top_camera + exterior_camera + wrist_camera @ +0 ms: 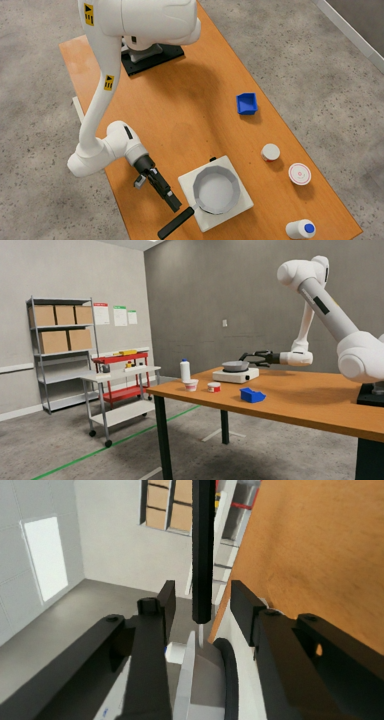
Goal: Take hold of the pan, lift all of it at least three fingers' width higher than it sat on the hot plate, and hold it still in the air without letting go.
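A grey pan (216, 189) (235, 365) sits on the white hot plate (186, 181) (235, 377) near the table's front end. Its black handle (176, 222) (202, 555) sticks out past the hot plate toward the table's edge. My gripper (176, 206) (244, 357) (203, 594) lies level, partly open and empty, with its fingertips just short of the handle's root. In the wrist view the handle runs from the top down to between the two black fingertips, which do not touch it, and the pan's rim (187, 670) shows below.
A blue bin (246, 103) (251, 395), a red-and-white cup (270, 152) (213, 387), a pink-lidded cup (299, 173) (190, 384) and a white bottle (300, 228) (185, 369) stand along the table's right side in the top view. The arm's base (150, 56) is at the other end.
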`<state>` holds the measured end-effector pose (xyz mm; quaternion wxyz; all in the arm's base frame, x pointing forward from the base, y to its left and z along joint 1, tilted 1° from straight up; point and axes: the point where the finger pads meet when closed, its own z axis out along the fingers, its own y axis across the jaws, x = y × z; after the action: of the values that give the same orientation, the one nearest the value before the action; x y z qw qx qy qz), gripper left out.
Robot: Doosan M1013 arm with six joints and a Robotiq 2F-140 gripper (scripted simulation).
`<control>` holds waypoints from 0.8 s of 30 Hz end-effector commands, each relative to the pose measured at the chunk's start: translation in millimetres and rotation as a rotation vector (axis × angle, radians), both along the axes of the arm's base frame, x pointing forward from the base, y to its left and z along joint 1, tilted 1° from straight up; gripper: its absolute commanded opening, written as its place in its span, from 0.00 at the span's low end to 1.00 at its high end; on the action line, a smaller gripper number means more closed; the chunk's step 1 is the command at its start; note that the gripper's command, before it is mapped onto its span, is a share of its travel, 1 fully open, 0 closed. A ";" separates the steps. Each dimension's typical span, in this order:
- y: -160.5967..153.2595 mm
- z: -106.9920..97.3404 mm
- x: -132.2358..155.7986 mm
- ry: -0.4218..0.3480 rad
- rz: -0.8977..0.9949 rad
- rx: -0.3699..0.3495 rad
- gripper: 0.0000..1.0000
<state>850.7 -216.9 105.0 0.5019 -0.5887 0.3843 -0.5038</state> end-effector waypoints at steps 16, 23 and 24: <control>3.6 -0.1 30.1 0.003 -0.006 0.006 0.41; 5.9 0.1 41.1 0.003 -0.006 0.006 0.41; 6.2 0.2 42.6 0.003 -0.006 0.006 0.41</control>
<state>886.0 -209.6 105.2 0.5019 -0.5888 0.3843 -0.5037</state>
